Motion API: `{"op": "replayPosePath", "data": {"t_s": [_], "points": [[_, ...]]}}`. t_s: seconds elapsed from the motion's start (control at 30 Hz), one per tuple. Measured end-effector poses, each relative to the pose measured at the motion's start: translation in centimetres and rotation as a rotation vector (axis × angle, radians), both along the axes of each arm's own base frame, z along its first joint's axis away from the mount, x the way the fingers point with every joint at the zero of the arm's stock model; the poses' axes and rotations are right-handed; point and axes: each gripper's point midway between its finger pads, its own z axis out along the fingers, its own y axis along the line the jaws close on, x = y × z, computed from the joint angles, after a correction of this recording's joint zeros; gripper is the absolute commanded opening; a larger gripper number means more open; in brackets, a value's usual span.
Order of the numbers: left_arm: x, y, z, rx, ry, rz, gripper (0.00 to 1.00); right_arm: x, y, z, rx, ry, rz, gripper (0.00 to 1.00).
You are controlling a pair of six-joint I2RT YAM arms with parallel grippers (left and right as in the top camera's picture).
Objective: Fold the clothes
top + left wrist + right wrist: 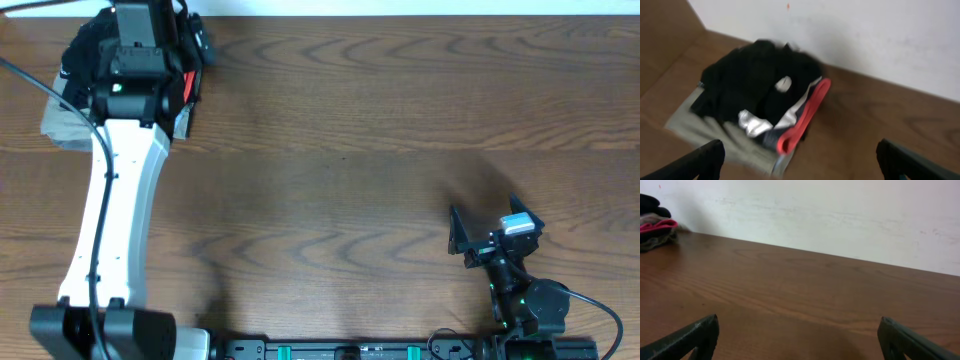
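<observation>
Overall: wooden table (380, 120), bare across its middle and right. No container, bin or tray in any view.

Stack of folded garments (695, 125) sits in the far-left corner against the wall: khaki at the bottom, then white, with a red trim (805, 117) running diagonally along the side nearer the table's middle.

Black top (740, 80) lies bunched on top of that stack, not on bare table. Crumpled, so no clear long axis can be read. Small white patch (783, 83) shows near its centre.

Left arm (115, 220) is stretched out to that corner. Left gripper (799, 155) hovers above and just short of the heap, with the top straight ahead and slightly left of its centre line. Jaws spread wide, nothing between them, no contact with the fabric.

Right gripper (799, 330) is parked low at the near-right, well apart from the pile, which shows only as a far-off lump at the left edge of its view. Jaws likewise released and empty.

Judgement: the left arm is clearly nearer. The next move looks like a forward-and-down reach to pinch the black top alone, without catching the layers beneath.
</observation>
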Motion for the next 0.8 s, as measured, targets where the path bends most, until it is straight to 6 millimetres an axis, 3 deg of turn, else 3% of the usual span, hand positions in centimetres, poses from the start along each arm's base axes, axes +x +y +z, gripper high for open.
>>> {"op": "replayPosePath", "data": {"t_s": [0.23,0.4,0.6,0.8], "points": [[-4.9,0.2,3.5,-0.006,-0.084,-0.003,0.98,0.0,0.0,0.0,0.000,0.000,0.000,0.99],[-7.7,-0.2,3.6,-0.002,-0.168,-0.048,0.98,0.0,0.0,0.0,0.000,0.000,0.000,0.99],[-10.6,-2.8,0.0,0.067,-0.240,-0.297,0.98,0.0,0.0,0.0,0.000,0.000,0.000,0.99],[-15.1,-5.1,-5.8,0.120,-0.255,-0.480,0.98,0.0,0.0,0.0,0.000,0.000,0.000,0.99]]}}
